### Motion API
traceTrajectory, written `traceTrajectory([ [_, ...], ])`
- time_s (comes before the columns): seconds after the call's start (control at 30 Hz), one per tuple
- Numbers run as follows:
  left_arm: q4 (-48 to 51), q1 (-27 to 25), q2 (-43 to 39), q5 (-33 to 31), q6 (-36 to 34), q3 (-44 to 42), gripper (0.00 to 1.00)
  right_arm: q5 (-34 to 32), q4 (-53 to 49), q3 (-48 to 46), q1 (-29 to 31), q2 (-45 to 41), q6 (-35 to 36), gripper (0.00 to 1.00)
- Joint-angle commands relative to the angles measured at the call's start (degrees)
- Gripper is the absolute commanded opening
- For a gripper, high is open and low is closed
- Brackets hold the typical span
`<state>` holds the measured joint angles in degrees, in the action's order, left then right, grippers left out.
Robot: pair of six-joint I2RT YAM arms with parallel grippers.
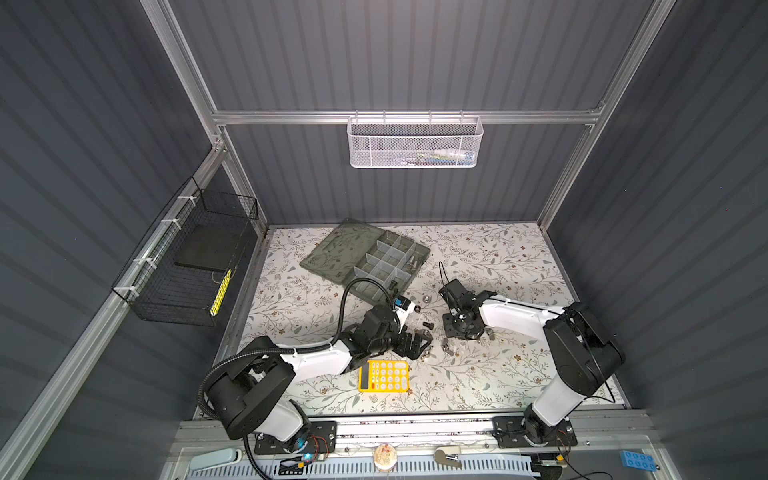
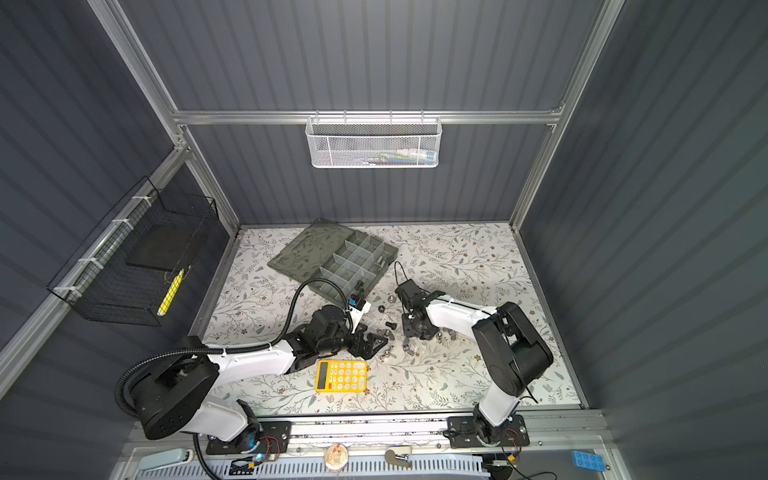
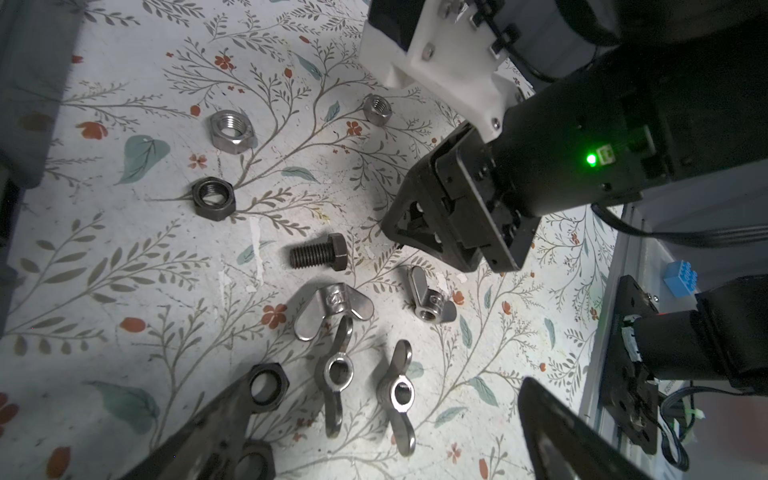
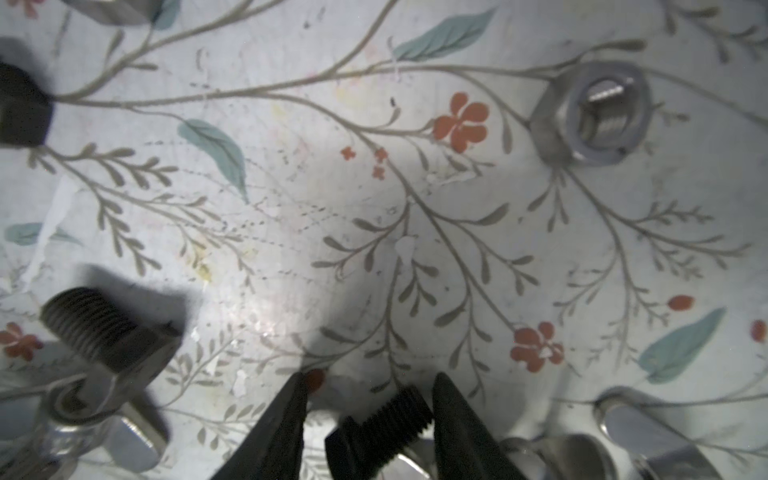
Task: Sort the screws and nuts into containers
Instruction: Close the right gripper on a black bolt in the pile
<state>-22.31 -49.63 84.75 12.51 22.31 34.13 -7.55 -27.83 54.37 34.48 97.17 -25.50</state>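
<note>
In the right wrist view my right gripper (image 4: 370, 380) stands low over the floral table, its jaws partly closed around a black screw (image 4: 382, 428). One finger touches the thread end and a gap shows at the head. My left gripper (image 3: 386, 415) is wide open above two silver wing nuts (image 3: 395, 395), with a black nut (image 3: 268, 386) beside one finger. Another black screw (image 3: 320, 251), more wing nuts (image 3: 332, 307), silver nuts (image 3: 226, 131) and a black nut (image 3: 212, 203) lie loose. The containers (image 1: 384, 258) are the compartments of the open organiser box at the back, in both top views.
A yellow calculator (image 1: 383, 376) lies just in front of my left gripper (image 1: 419, 348). The box's lid (image 1: 345, 249) lies flat on the table. A white mesh basket (image 1: 414, 143) hangs on the back wall and a black wire basket (image 1: 187, 266) on the left wall.
</note>
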Motion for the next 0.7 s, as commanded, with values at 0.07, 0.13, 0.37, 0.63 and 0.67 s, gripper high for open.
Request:
traceTrajectory([
  [0.07,0.4,-0.2,-1.4,-0.7,-0.3,0.8,1.0,-1.6,-3.6,4.3,1.2,2.9,-0.3,0.51],
  [0.13,0.5,-0.2,-1.2,-0.8,-0.4,0.9,1.0,-2.2,-4.2,4.8,1.9,2.9,-0.5,0.51],
  [0.37,0.3,-0.2,-1.2,-0.7,-0.4,0.8,1.0,-5.9,-6.6,3.8,2.9,1.6,-3.8,0.52],
  [0.63,0.2,-0.2,-1.5,-0.6,-0.2,0.7,1.0,-5.7,-6.3,2.3,2.8,0.7,-4.5,0.47],
  [0.67,0.3,-0.2,-1.5,-0.7,-0.3,0.7,1.0,-5.5,-6.4,2.7,2.8,1.2,-4.3,0.45],
])
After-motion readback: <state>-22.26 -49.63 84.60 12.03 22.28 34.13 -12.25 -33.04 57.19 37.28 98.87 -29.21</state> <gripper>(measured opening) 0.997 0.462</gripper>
